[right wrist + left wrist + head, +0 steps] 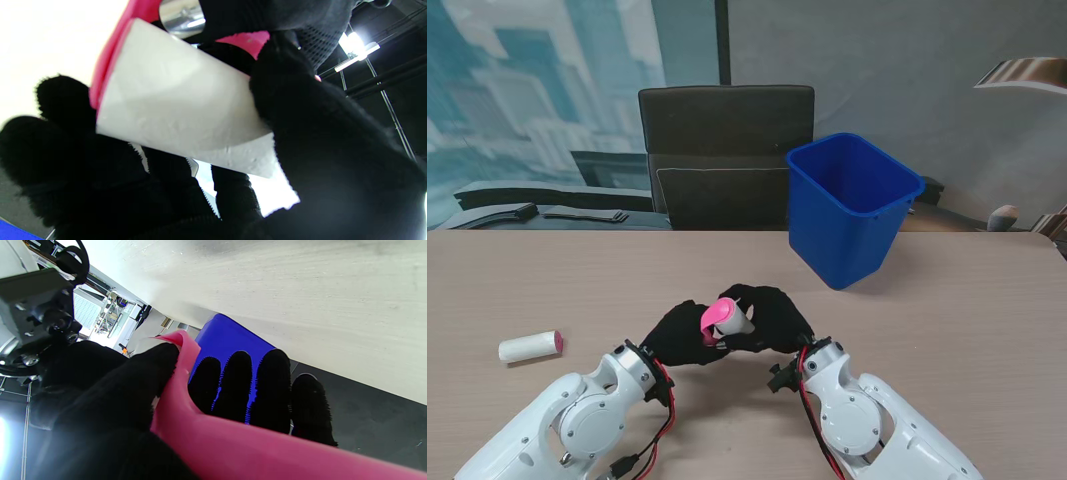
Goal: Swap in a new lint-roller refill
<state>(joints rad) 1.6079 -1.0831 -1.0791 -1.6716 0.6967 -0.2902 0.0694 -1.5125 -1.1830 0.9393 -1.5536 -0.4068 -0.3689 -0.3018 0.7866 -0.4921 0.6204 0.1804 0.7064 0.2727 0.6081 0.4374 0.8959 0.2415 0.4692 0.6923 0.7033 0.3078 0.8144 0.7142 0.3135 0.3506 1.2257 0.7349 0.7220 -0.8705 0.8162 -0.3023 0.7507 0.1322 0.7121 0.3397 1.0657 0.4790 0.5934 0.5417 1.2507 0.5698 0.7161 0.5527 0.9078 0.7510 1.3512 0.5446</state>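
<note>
Nearest, just this side of the blue bin and toward its left: left hand wrapped around the pink lint-roller handle, thumb pressed on the upper face, four fingers curled behind. Right hand touching it, clamped on the white roll seated on that handle, thumb over one side, fingers under the other. Probably light, the roll a paper-wrapped tube, likely tacky outside and easily crushed; better gripped round its middle and drawn straight along the axis. Handle stiff, smooth plastic, apt to slip without a full wrap. Farther left of the bin, well apart: spare refill lying on its side on the table, pink-ended. Beyond, the bin itself, upright, open-topped; nothing visible in what shows of the inside. Behind it, a dark chair.
</note>
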